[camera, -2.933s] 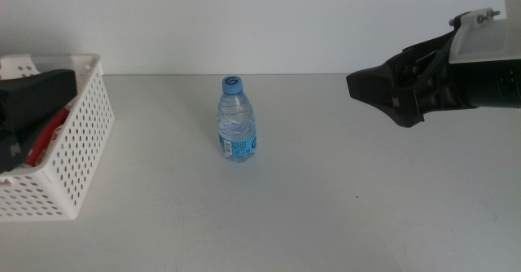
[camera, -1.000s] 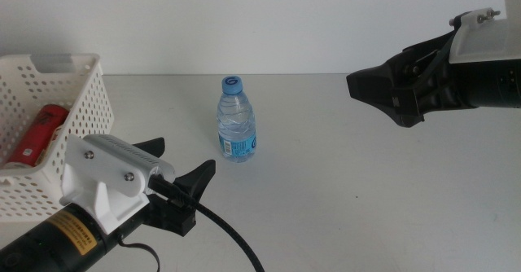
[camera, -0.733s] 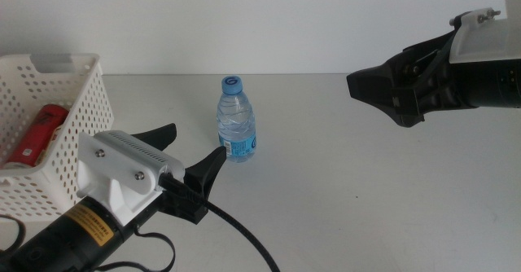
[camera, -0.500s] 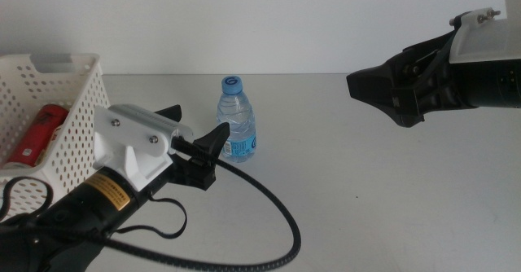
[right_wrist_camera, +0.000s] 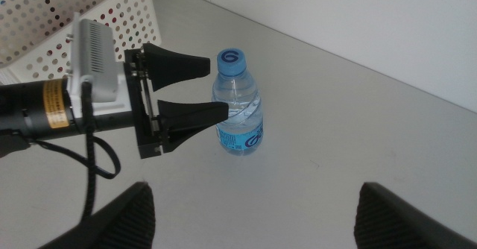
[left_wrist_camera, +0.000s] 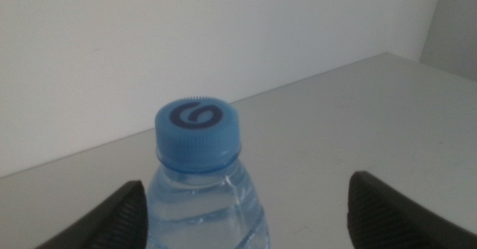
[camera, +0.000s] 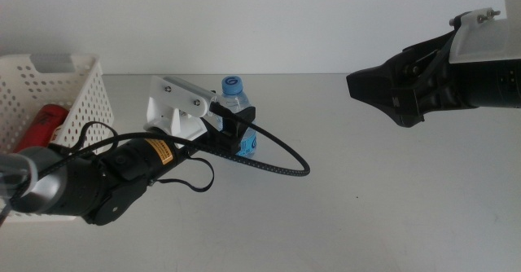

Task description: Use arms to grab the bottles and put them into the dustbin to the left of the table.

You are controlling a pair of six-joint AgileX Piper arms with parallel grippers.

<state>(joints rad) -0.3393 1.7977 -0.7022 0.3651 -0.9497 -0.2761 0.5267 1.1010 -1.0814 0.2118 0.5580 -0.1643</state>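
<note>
A small clear water bottle with a blue cap and label stands upright on the light-grey table. My left gripper is open, with one jaw on each side of the bottle just below the cap. The left wrist view shows the bottle between the spread jaws of the left gripper. The right wrist view shows the bottle and the left gripper around it. My right gripper hangs open and empty above the table's right side. The yellow-drink bottle is out of view.
The white perforated dustbin stands at the table's left edge, with a red soda can lying inside; the dustbin also shows in the right wrist view. The left arm's black cable loops over the table in front of the bottle.
The left arm has come down, swung in from the lower left and moved forward until its open jaws straddle the bottle. The right arm has not moved.
</note>
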